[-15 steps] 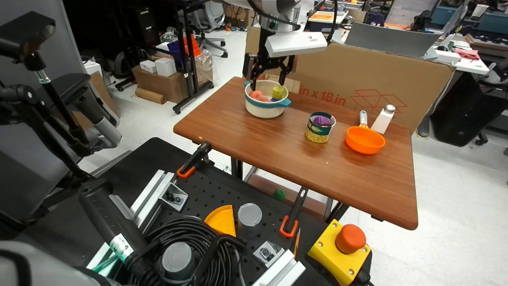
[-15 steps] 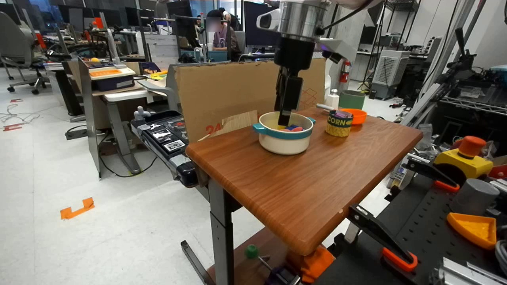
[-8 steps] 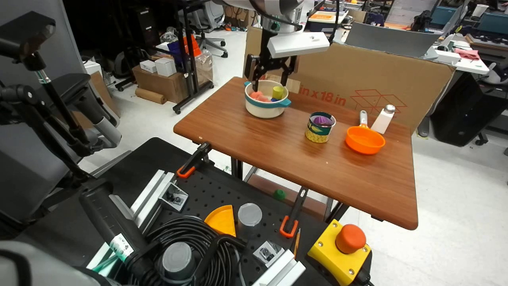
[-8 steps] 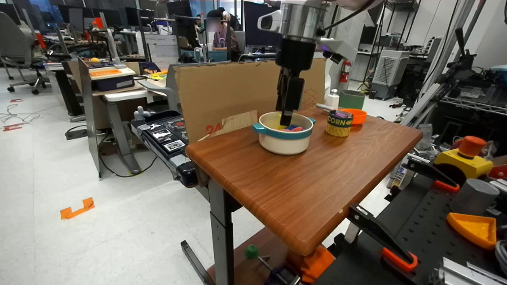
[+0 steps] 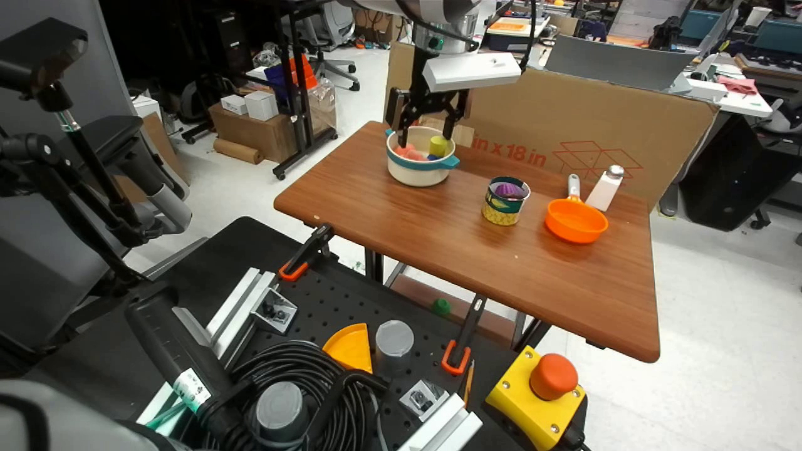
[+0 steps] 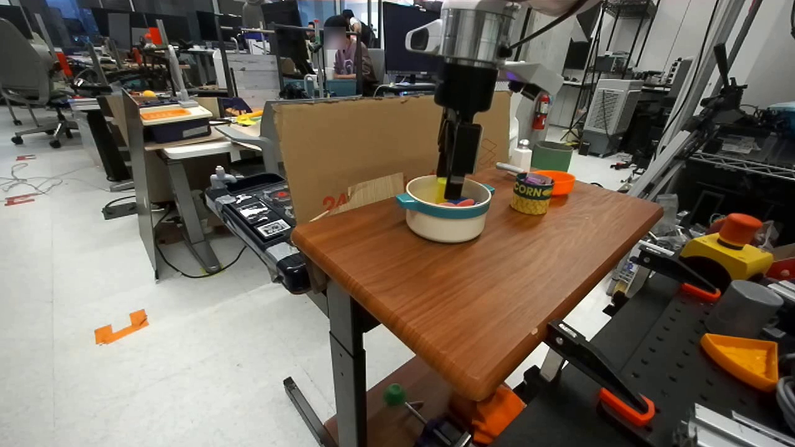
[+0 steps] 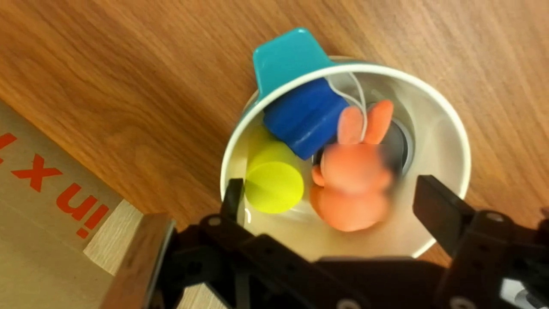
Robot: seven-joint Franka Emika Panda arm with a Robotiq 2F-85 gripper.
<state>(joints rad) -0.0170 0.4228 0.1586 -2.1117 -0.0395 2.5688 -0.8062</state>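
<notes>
The orange bunny [image 7: 349, 206] lies beside a yellow cylinder [image 7: 274, 186] and a blue piece [image 7: 304, 116] in the pot [image 7: 441, 133], the fingers [image 7: 441, 212] wide apart at its mouth, and the pot sits on the bench [image 6: 497, 279] near the corn can [image 6: 531, 197].

Over the pot [image 5: 413, 176], the end effector [image 5: 425, 141] has shifted slightly right in both exterior views, its fingertips [image 5: 402, 139] still at the pot's mouth. In an exterior view, more of the yellow cylinder [image 6: 441, 189] inside the pot shows.
</notes>
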